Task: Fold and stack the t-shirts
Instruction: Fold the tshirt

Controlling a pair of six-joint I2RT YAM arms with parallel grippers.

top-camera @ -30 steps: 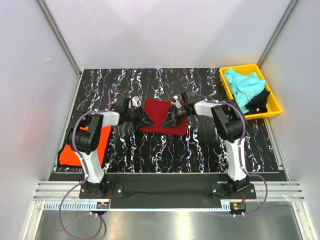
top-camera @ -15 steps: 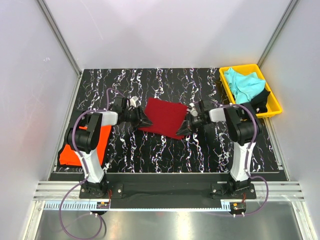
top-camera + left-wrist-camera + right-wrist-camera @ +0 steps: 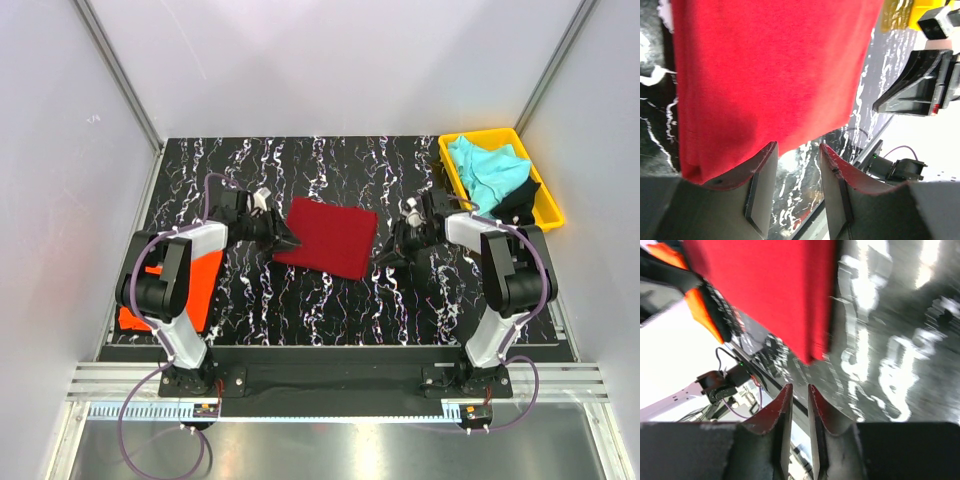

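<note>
The dark red t-shirt (image 3: 328,236) lies folded flat in the middle of the table; it fills much of the left wrist view (image 3: 770,65) and the upper left of the right wrist view (image 3: 770,285). My left gripper (image 3: 290,240) is at its left edge, open and empty (image 3: 797,147), one fingertip (image 3: 765,160) just at the cloth's edge. My right gripper (image 3: 385,255) is off the shirt's right edge, jaws narrowly apart with nothing between them (image 3: 799,387). The orange t-shirt (image 3: 150,295) lies at the near left, partly hidden by the left arm. The turquoise t-shirt (image 3: 485,170) and black t-shirt (image 3: 520,195) sit in the tray.
The yellow plastic tray (image 3: 478,134) stands at the back right corner. White walls enclose the black marbled table (image 3: 330,300) on three sides. The arm bases and a metal rail (image 3: 330,385) run along the near edge.
Both grippers were over the red shirt a second ago. The right one has drawn back to the right, the left one slightly to the left, and the shirt now lies wider and flat.
</note>
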